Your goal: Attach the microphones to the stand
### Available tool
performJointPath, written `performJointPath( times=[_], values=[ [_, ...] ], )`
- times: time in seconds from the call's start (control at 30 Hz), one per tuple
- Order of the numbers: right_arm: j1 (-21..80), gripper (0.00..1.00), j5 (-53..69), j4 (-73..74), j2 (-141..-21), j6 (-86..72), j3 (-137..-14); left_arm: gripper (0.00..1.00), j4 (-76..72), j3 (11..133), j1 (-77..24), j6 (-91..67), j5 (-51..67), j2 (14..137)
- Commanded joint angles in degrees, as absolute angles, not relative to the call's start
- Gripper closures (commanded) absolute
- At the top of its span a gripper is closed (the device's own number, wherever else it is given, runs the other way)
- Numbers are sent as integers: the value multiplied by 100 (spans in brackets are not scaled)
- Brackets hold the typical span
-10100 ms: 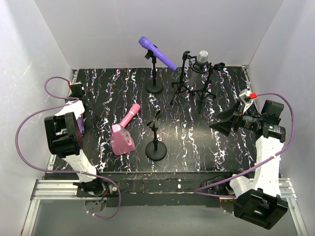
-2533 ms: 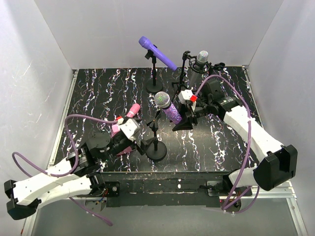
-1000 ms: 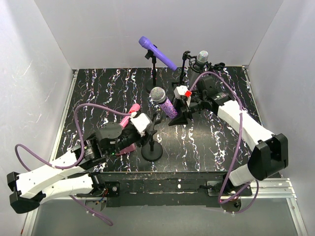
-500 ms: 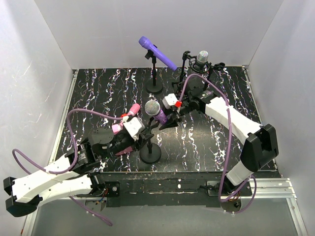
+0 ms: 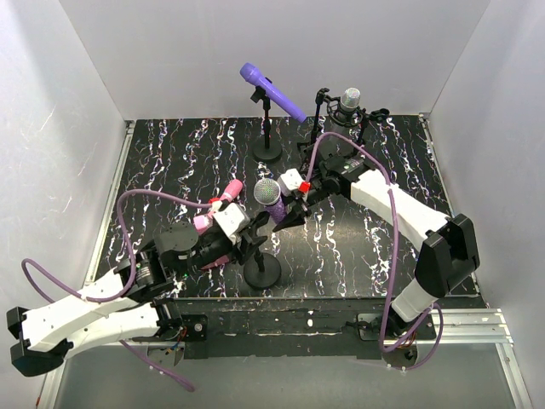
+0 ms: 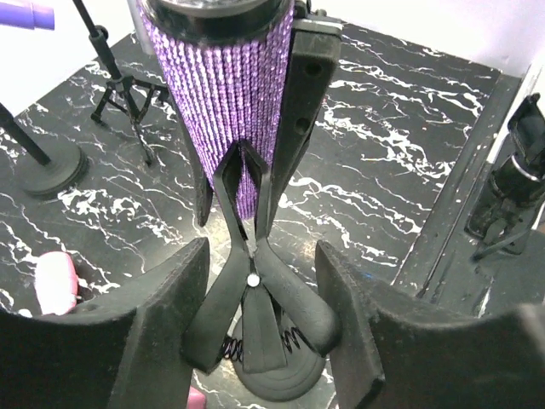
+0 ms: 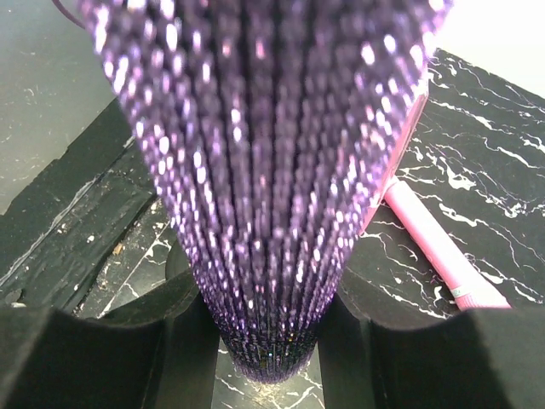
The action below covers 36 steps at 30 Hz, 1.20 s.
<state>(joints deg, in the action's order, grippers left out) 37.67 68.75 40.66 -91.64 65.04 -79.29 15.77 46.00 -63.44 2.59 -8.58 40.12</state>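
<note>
Within the right gripper (image 7: 264,345) narrows a bead-textured, glittery purple microphone (image 7: 264,170).

Front-centre on the surface (image 5: 170,162) stands the near stand (image 5: 262,271). Its clip (image 6: 247,213) sits between the left gripper's (image 5: 249,232) jaws; contact cannot be told. The centre microphone (image 5: 271,198), held in the right gripper's (image 5: 281,213) jaws, is directly above the clip, its lower end at the prongs. Left of the near stand a lying microphone (image 5: 223,198) rests on the surface. Two stands behind each carry a microphone.
</note>
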Motion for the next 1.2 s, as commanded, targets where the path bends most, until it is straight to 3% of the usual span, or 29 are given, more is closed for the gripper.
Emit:
performJointPath(
  times=[0.0,0.27,0.4,0.6,0.73,0.9,1.07,1.1,1.17],
  values=[
    [3876,99,6882,3850,-9114,6284,-7919,61,2047,4834,-6311,290,-1125,4192],
    [3876,99,6891,3841,-9079,6267,-7884,90,2118,4852,-6311,369,-1011,4263],
    [3954,99,6795,4085,-8983,6704,-7796,96,2004,4790,-6311,352,-1081,4254],
    [4271,99,6723,4105,-9052,6435,-7945,97,1705,4711,-6310,281,-923,4289],
    [4280,99,6645,4078,-9018,6355,-7937,90,1775,4685,-6311,220,-1002,4210],
    [4271,99,6513,3841,-8947,6100,-7796,59,1872,4684,-6311,141,-1151,4131],
    [4254,99,6434,3797,-8991,5977,-7822,44,2065,4807,-6311,193,-1239,4192],
    [4263,99,6434,3788,-9009,5933,-7831,44,2100,4825,-6311,193,-1239,4210],
    [4254,99,6434,3788,-9026,5898,-7849,78,2162,4869,-6311,237,-1239,4236]
  ],
)
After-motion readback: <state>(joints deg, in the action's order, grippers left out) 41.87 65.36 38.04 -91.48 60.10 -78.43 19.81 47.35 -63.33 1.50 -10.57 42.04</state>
